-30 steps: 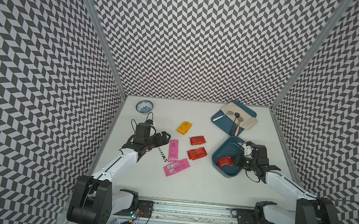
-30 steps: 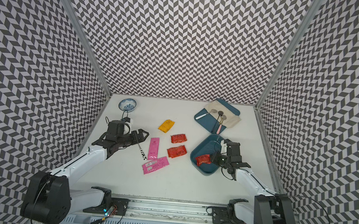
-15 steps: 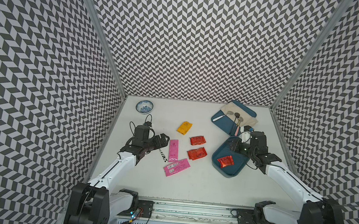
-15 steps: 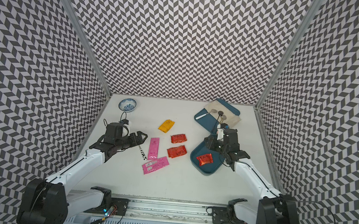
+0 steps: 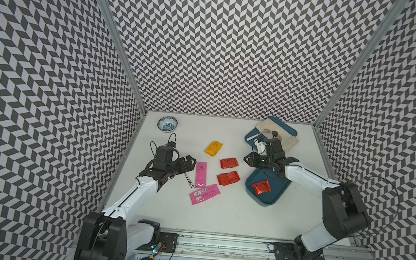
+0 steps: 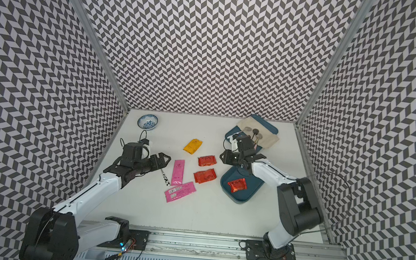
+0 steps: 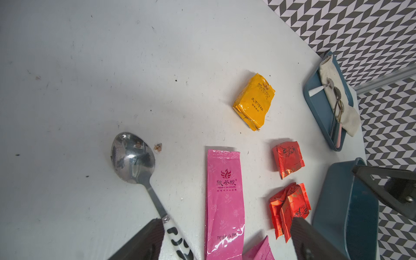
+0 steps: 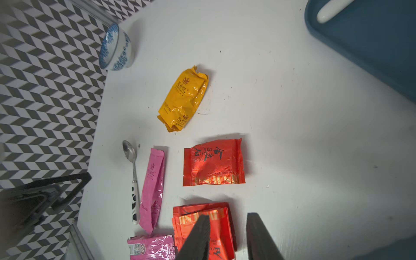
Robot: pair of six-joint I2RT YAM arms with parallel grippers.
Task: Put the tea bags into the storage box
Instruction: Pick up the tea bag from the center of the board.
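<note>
The teal storage box [image 5: 277, 193] sits at the right with one red tea bag [image 5: 260, 187] lying inside. On the table left of it lie a yellow tea bag [image 5: 213, 148], two red ones [image 5: 229, 163] [image 5: 228, 178], a pink sachet [image 5: 200, 174] and a labelled pink sachet [image 5: 205, 194]. My right gripper [image 5: 248, 160] hovers by the box's far left corner, open and empty; in its wrist view its fingertips [image 8: 203, 221] hang over the nearer red packet [image 8: 216, 236]. My left gripper [image 5: 190, 164] is open above the pink sachet [image 7: 225, 202] and the spoon's handle.
A spoon with a black-and-white handle [image 5: 189, 182] lies beside the pink sachet. A blue-and-white bowl [image 5: 167, 124] stands at the back left. A flat blue tray [image 5: 251, 137] with a beige cloth and spoons sits at the back right, just behind my right gripper.
My right gripper let go of the red tea bag, which now lies in the box, and moved up and left past the box's far corner. The left gripper edged towards the pink sachet.
</note>
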